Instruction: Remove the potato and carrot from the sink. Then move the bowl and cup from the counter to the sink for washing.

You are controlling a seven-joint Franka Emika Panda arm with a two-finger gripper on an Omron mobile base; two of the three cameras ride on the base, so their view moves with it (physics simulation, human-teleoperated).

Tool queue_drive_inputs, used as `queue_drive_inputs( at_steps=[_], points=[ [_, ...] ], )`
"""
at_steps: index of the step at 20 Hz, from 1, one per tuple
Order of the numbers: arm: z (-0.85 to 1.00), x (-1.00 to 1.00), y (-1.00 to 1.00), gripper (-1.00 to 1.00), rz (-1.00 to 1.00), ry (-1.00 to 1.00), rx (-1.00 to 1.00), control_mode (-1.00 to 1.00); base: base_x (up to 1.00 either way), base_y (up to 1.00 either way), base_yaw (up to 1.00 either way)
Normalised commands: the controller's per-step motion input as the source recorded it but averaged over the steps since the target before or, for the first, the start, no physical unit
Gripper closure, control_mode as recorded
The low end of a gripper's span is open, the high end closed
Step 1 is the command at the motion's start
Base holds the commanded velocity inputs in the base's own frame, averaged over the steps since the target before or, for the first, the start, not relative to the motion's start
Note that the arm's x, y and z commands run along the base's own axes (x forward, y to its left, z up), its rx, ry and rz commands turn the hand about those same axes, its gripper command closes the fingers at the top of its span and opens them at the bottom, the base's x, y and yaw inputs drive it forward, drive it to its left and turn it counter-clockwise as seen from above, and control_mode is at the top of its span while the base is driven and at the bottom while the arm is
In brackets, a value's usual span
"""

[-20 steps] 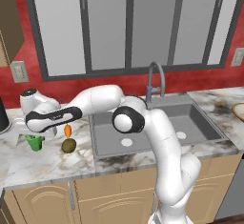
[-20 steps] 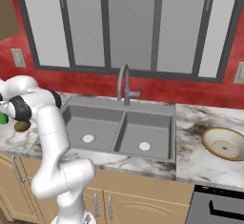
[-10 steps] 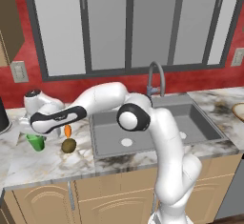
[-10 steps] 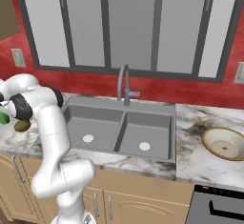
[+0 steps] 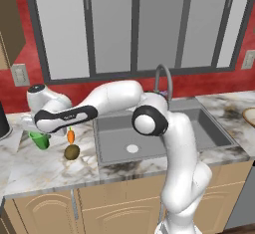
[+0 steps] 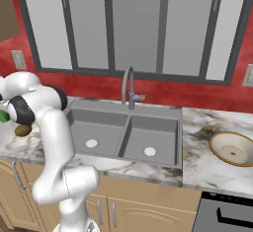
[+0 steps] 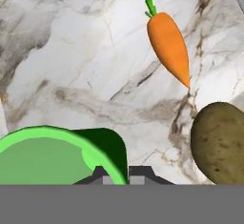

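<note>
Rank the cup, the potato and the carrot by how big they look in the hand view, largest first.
1. cup: takes the most picture area, though it is cut off by the bottom edge and sits closest to the camera, so nearness inflates it.
2. potato: partly cut off at the right edge.
3. carrot: slimmest, fully visible.

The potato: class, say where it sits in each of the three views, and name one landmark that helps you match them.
Left base view: potato lies on the counter, left of the sink, just below the carrot.
Right base view: at the far left edge, beside the arm.
Hand view: at the right edge, under the carrot's tip.
Shared landmark: the green cup beside it.
</note>
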Motion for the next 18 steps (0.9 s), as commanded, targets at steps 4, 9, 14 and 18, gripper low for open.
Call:
queue_drive_inputs(
  at_steps=[4, 9, 14, 18],
  points=[
    [0.49, -0.12, -0.26, 1.00, 0.00, 0.00, 0.03, -1.00, 0.00, 0.00, 0.00],
    [0.41, -0.16, -0.38, 1.00, 0.00, 0.00, 0.08, -1.00, 0.00, 0.00, 0.00],
    [0.37, -0.20, -0.43, 1.00, 0.00, 0.00, 0.09, -1.00, 0.00, 0.00, 0.00],
    [0.34, -0.20, -0.47, 1.00, -0.02, 0.00, 0.09, -1.00, 0.00, 0.00, 0.00]
  ],
)
